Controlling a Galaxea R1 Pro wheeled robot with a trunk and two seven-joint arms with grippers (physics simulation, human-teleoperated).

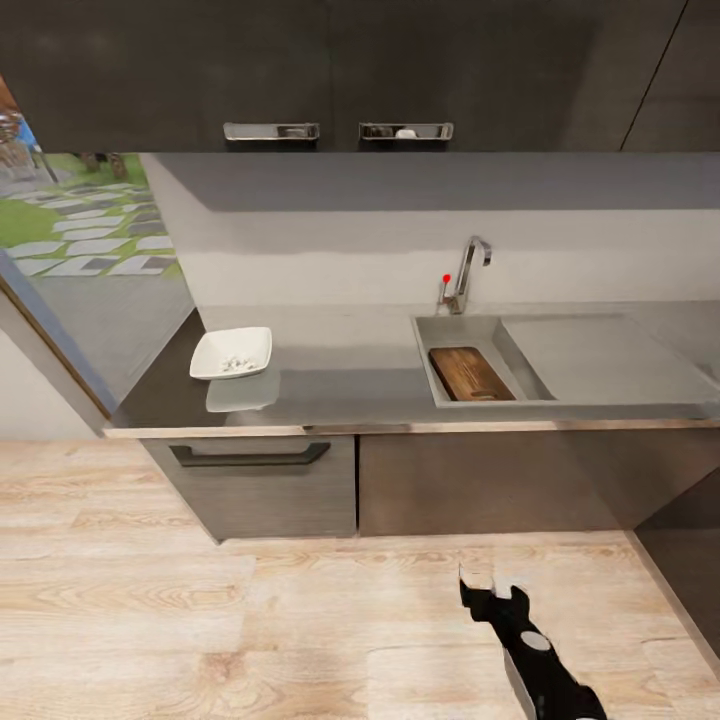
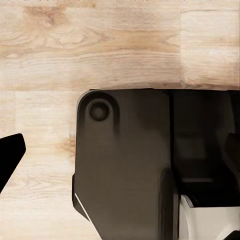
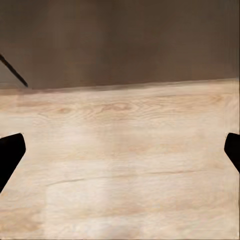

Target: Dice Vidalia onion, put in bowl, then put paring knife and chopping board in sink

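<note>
Chopping board [image 1: 470,374]: dark brown wood with visible grain, lying inside the sink [image 1: 450,325] basin, its far end tilted against the basin floor; the slot handle is not distinguishable. After the board, listing runs from nearest to farthest.

Right gripper [image 1: 492,592]: black, low in the head view over the wooden floor [image 1: 200,620], arm cut off by the frame edge. In the right wrist view its two fingertips [image 3: 10,152] sit at opposite edges with bare floor between them, so the jaws are spread wide and hold nothing.

Left gripper: one dark fingertip [image 2: 11,152] shows at the edge of the left wrist view; the other shows faintly at the opposite edge, so its jaws are spread wide. A large dark robot body panel [image 2: 125,160] blocks much of that view above the floor.

Cabinets [image 1: 270,485]: dark grey fronts under the worktop, one with a long bar handle.

Countertop [image 1: 340,385]: grey, glossy, reflecting the bowl.

Bowl [image 1: 232,352]: white, squarish, on the countertop well to the left of the sink, holding small pale diced onion [image 1: 236,364] pieces, too small to count.

Drainboard [image 1: 590,355]: flat steel, right of the basin.

Tap [image 1: 468,270]: curved chrome, behind the basin, red knob [image 1: 446,279] beside it.

Paring knife: not discernible; the near basin wall hides part of the interior.

Upper cabinets [image 1: 340,70]: dark, two metal handles.
</note>
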